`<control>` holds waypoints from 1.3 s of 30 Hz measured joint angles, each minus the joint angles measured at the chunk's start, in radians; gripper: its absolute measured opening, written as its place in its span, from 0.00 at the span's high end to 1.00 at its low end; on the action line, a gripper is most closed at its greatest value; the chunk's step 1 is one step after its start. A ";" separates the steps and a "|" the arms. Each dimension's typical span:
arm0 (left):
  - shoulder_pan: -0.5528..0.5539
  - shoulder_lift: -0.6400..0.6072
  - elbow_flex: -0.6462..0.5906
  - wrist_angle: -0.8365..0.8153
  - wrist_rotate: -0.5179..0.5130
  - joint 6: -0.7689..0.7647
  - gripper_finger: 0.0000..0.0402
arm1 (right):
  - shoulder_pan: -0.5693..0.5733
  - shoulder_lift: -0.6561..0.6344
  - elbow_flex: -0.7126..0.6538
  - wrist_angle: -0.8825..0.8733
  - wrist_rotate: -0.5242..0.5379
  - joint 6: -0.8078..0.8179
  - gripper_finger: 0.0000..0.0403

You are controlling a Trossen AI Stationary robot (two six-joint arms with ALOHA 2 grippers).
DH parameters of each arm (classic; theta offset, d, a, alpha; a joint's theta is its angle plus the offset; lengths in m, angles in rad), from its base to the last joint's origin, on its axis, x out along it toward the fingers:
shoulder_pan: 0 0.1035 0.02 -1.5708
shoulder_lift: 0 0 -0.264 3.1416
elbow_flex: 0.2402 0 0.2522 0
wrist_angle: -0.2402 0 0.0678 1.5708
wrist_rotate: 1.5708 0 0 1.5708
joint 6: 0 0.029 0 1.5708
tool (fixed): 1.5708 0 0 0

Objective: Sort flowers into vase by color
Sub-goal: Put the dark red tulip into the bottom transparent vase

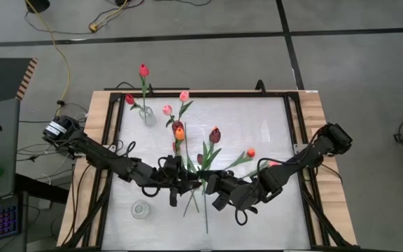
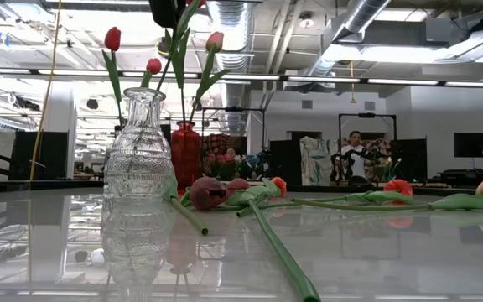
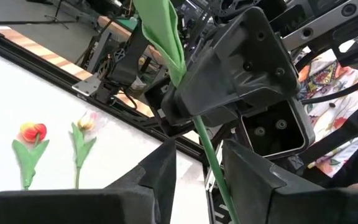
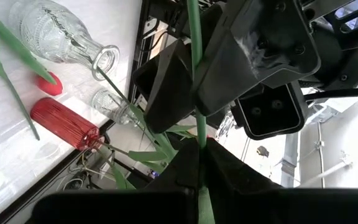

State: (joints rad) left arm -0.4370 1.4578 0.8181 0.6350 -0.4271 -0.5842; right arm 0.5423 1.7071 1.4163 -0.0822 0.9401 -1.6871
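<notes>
1. Stem (image 4: 197, 93): one green tulip stem, lifted off the tabletop (image 1: 271, 126) at its near middle, spanning both hands. Its long axis runs straight from one hand into the other; bud colour cannot be told.
2. Right hand (image 4: 199, 144): fingers closed on the stem, which passes out between the tips.
3. Left hand (image 3: 197, 163): facing the right hand, just beside it. Fingers stand partly apart with the stem running through the gap; contact cannot be told. Judged: a hand-to-hand transfer, the stem already aligned for the left hand to close.
4. Loose tulips (image 1: 214, 136): lying on the tabletop just beyond both hands, stems pointing roughly toward them.
5. Clear vase (image 1: 147, 115): far-left area, holding red buds; the left arm is nearer it.
6. Red vase (image 2: 184, 151): behind the clear vase in the low view.
</notes>
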 joint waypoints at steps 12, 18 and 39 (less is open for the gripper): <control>0.000 0.000 -0.001 -0.001 0.000 0.016 0.98 | 0.000 0.000 0.000 -0.001 0.000 0.001 0.88; 0.000 0.000 -0.001 0.000 -0.001 0.018 0.99 | 0.000 0.000 0.000 0.000 0.001 0.003 0.88; 0.000 -0.032 -0.001 0.004 -0.071 0.179 1.00 | 0.013 -0.001 0.000 0.010 0.018 0.129 0.54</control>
State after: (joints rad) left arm -0.4371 1.4256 0.8173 0.6393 -0.4982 -0.4057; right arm 0.5557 1.7061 1.4164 -0.0727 0.9582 -1.5581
